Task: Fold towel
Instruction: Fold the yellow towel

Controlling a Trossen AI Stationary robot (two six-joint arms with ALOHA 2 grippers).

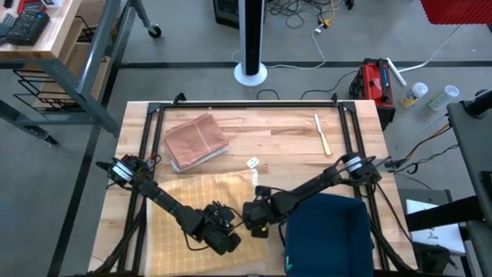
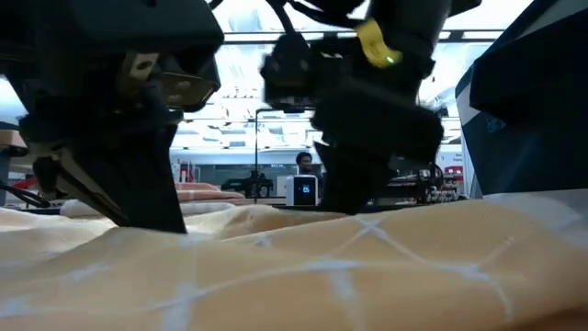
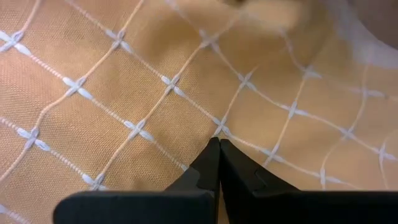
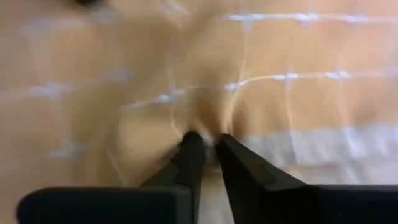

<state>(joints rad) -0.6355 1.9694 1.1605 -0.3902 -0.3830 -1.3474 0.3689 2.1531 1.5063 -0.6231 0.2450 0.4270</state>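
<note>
Workshop: bare concrete floor [image 1: 184, 46], cables [image 1: 300, 11], red toolbox [image 1: 375, 81].

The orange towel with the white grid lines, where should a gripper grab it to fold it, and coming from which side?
Grip the orange grid-patterned cloth towel at its edge or a corner, coming down from above: it lies flat on the wooden table, so only a pinched-up bit of fabric gives purchase. The left gripper is shut on the cloth; the right gripper pinches a fold near the edge.

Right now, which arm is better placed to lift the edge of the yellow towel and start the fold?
Probably the right. The right pincer is already pinching a bunched bit of the yellow towel at its edge. The left pincer is shut, tips only resting on flat cloth.
</note>
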